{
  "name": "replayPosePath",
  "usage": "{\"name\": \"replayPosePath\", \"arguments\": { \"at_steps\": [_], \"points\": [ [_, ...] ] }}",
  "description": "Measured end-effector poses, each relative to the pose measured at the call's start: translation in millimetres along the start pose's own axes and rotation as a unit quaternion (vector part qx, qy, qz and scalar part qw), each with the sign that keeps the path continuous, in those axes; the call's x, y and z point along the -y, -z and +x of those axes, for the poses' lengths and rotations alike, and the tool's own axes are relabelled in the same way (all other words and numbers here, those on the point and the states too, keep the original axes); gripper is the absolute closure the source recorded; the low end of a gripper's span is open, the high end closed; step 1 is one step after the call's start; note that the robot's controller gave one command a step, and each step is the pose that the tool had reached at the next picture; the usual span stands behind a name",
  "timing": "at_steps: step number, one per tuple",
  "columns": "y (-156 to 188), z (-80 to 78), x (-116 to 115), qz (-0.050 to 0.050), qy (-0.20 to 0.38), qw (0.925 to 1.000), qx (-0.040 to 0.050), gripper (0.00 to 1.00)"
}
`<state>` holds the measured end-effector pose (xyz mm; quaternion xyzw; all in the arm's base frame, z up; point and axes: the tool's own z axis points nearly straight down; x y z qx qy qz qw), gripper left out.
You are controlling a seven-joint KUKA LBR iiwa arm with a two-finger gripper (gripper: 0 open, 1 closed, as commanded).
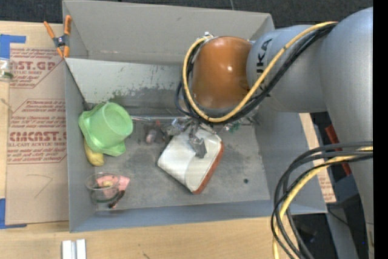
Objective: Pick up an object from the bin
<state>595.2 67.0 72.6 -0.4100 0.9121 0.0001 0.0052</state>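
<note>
While the arm reached in over the bin's right edge, its gripper (196, 144) hung low near the middle of the grey metal bin (241, 158), directly above a white slab-shaped block (179, 162) with an orange-brown rim along its lower right side. The gripper's tip sat at the block's upper right part, touching it or very nearly so; which of the two could not be made out. Whether the gripper was released or clenched could not be told, because the orange wrist cover (219, 73) and the looped cables hid much of it.

Near the bin's left edge lay a pale green cup (108, 126), turned over so that its base faced upward, with a small yellow thing (94, 158) tucked against its lower side. A clear plastic cup (106, 186) holding something pink sat in the lower left corner, well apart from the block. A few small dark scraps (153, 133) lay on the floor between the green cup and the block.
</note>
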Motion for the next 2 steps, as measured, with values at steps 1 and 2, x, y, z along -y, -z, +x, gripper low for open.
{"name": "replayPosePath", "arguments": {
  "at_steps": [1, 2],
  "points": [
    [0.0, 0.0, 0.0, 0.0, 0.0, 1.0, 0.0002, 1.0],
    [65.3, -2.4, 0.1, 0.001, -0.001, 1.0, 0.0026, 1.0]
  ]
}}
